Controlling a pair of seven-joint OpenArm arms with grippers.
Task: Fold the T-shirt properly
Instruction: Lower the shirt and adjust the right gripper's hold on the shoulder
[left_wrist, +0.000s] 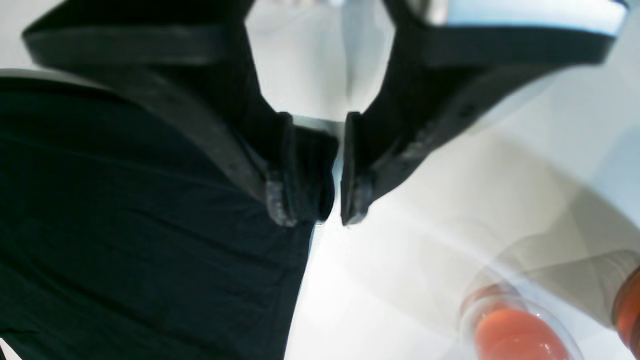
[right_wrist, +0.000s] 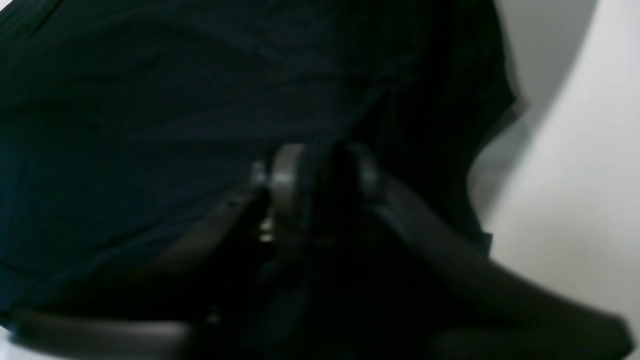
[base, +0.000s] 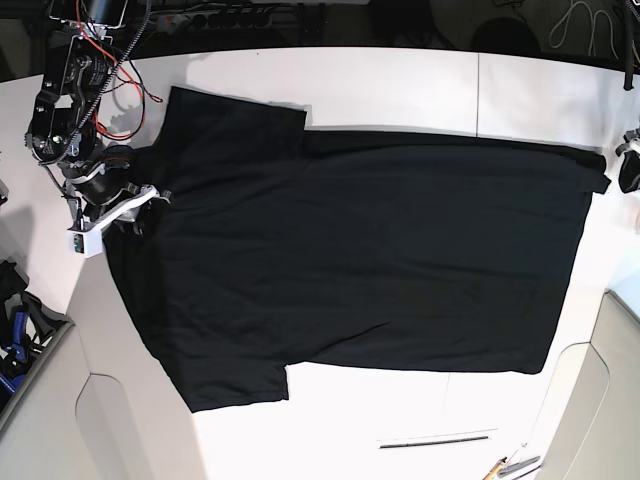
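On the white table (base: 400, 85), the T-shirt (base: 360, 260) lies spread flat, filling the middle of the base view, sleeves at 11 and 7 o'clock, hem toward 3 o'clock. Right gripper (base: 140, 208) sits at the shirt's 9 o'clock edge, at the collar end, arm and red wiring rising toward 10 o'clock. Right wrist view: right gripper (right_wrist: 320, 165) over dark cloth, fingers (right_wrist: 285, 175) close together with black fabric between them; too dark and blurred, cannot tell whether they clamp it. Left gripper (base: 630, 165) at the 3 o'clock edge by the hem corner, mostly cut off. Left wrist view: left gripper (left_wrist: 337, 170) jaws slightly apart, narrow gap, a bit of black cloth against the inner face of one finger; shirt edge at 8 o'clock, bare table at 4 o'clock. Blurred orange round object (left_wrist: 515, 335) at 5 o'clock.
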